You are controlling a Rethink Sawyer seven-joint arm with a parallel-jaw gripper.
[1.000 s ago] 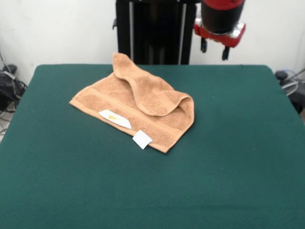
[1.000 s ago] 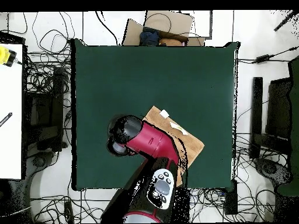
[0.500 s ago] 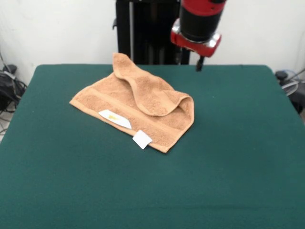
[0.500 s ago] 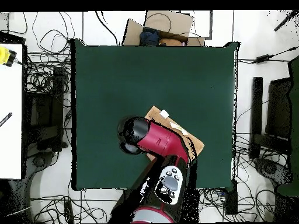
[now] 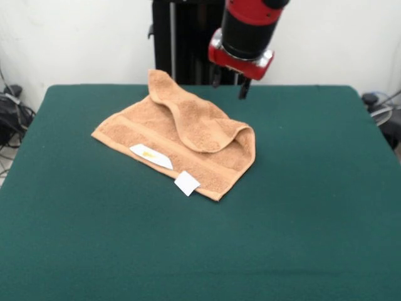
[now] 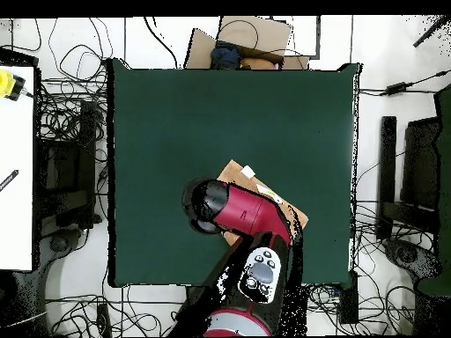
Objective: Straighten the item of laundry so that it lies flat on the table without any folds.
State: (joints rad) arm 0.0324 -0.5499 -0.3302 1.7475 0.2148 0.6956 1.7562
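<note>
The small orange-tan terry towel (image 5: 182, 141) lies toward the dark green felt counter's (image 5: 301, 207) far side with one flap doubled over itself, while the red-and-black end effector (image 5: 229, 87), fingers apart and empty, hangs above its far edge, probably to seize that flap.

Towel (image 5: 182, 141) folded over on table (image 5: 301, 207); end effector (image 5: 230, 85) open, above far edge.
</note>
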